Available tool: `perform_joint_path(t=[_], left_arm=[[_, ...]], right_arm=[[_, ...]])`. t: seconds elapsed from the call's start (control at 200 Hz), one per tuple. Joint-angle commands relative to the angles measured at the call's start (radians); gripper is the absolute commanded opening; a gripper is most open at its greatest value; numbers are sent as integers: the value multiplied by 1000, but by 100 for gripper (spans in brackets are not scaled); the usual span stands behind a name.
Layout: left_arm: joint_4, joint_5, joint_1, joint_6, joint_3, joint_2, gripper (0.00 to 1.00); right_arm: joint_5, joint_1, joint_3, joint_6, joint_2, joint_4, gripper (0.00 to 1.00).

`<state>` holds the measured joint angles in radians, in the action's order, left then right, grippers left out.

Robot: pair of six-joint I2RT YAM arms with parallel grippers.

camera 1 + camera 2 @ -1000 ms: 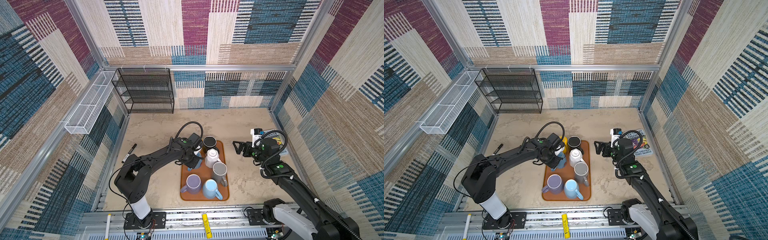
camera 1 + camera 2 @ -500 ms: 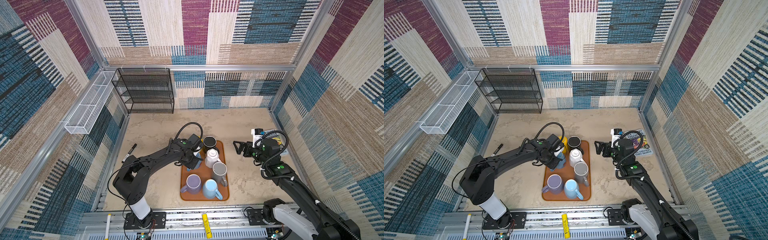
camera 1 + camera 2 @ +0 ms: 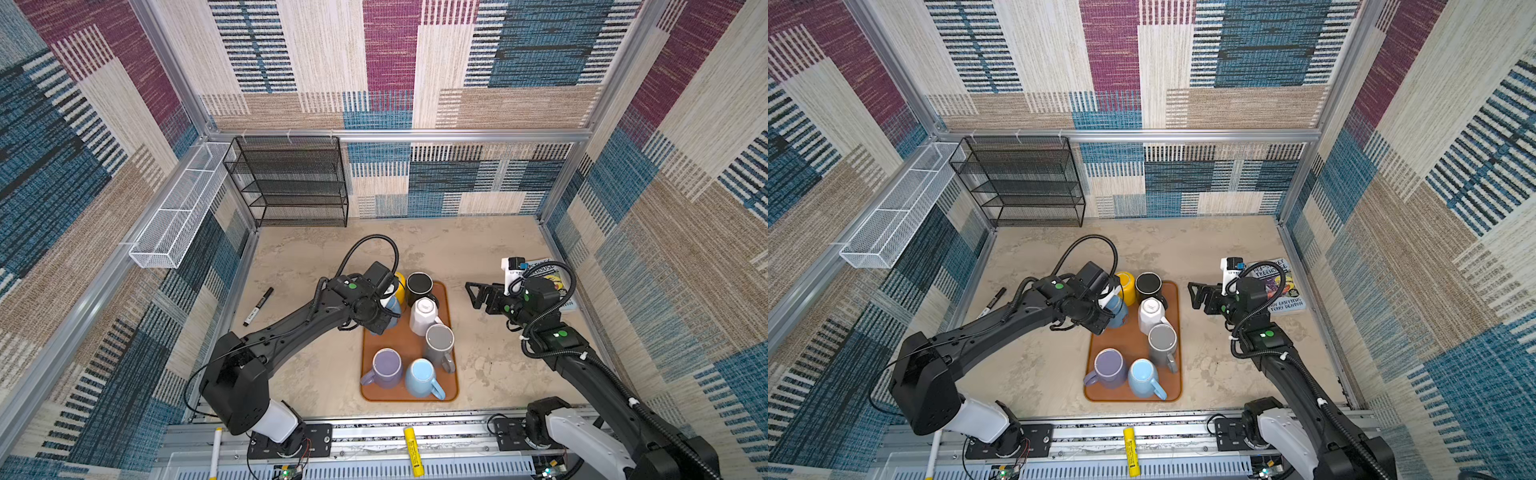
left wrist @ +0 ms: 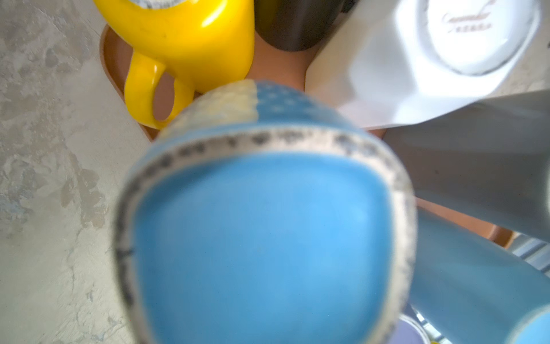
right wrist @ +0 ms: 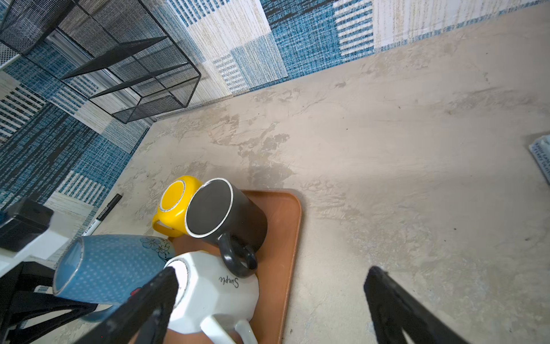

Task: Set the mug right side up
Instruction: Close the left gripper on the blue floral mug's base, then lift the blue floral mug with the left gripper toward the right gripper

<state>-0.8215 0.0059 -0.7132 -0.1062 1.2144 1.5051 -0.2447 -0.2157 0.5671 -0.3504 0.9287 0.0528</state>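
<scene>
Two left fingers [image 5: 53, 302], mostly hidden, clamp the blue mug [image 5: 113, 268]; right fingers [image 5: 393, 303] spread.

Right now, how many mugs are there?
7: yellow mug, black mug, white mug, grey mug, purple mug, light blue mug on the orange tray; dotted blue mug in the left gripper.

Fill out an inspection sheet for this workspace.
Surface: beige mottled table.
Job's things: dotted blue mug held on its side at the edge of the tray; yellow mug, black mug and white mug base-up on it; grey mug, purple mug and light blue mug there too.
Clutter: marker, book.
Grippers: left gripper shut on the dotted blue mug; right gripper open, jaws empty, beside the tray.
Cables: left hose loop and right hose loop, clear of mugs.
Surroundings: black mesh shelf, white wire basket, patterned walls.
</scene>
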Motion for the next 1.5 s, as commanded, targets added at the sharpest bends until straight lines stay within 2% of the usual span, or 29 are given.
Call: perform_joint_path(t=[0.0,0.411,0.761,0.962,1.057,1.242,1.438,1.493], left_arm=[[57,52,6,5,5,-39,0],[235,255,62,-33,-34,-187,0],[533,487,105,-87,-142,-311,0],[668,565,134,-134,-170,-344,0],[736,646,150,-171,-164,-338,0],[905,744,157,-239,-153,-307,0],[1040,818,157,-280,-141,-284,0],[1077,837,157,-296,-144,-283,0]], right_arm=[[-36,-1,-3,-17,5,-65,100],[-239,-1,-43,-81,-8,-237,100],[-453,-2,-60,-119,-5,-378,98],[-566,-2,-81,-139,2,-474,96],[-620,-3,-91,-173,12,-543,96],[-663,-26,-98,-233,37,-676,94],[-676,-119,-26,-251,107,-755,92],[-677,-142,-4,-251,129,-772,85]])
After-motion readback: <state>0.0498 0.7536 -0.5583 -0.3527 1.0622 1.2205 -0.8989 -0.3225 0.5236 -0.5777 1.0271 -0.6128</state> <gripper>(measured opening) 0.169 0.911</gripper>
